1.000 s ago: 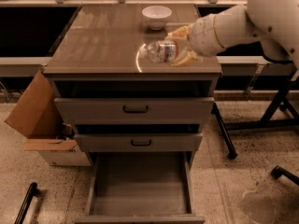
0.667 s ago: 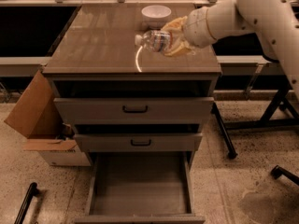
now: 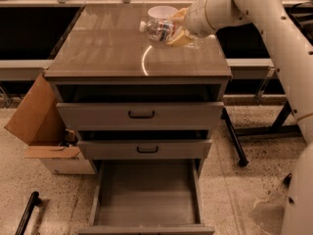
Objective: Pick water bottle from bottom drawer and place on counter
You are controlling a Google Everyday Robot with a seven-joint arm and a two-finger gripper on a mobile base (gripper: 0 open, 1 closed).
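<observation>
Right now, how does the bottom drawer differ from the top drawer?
The bottom drawer is pulled far out, its bare floor showing; the top drawer is open only a crack, its inside dark. The top drawer shows a black handle; the bottom drawer's front barely shows, no handle seen. Both are grey-brown. The claw holds the water bottle above the counter, near its back.

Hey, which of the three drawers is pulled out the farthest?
The bottom drawer, below the two upper drawers with black handles; its whole floor shows. The pincer holds the water bottle over the counter.
</observation>
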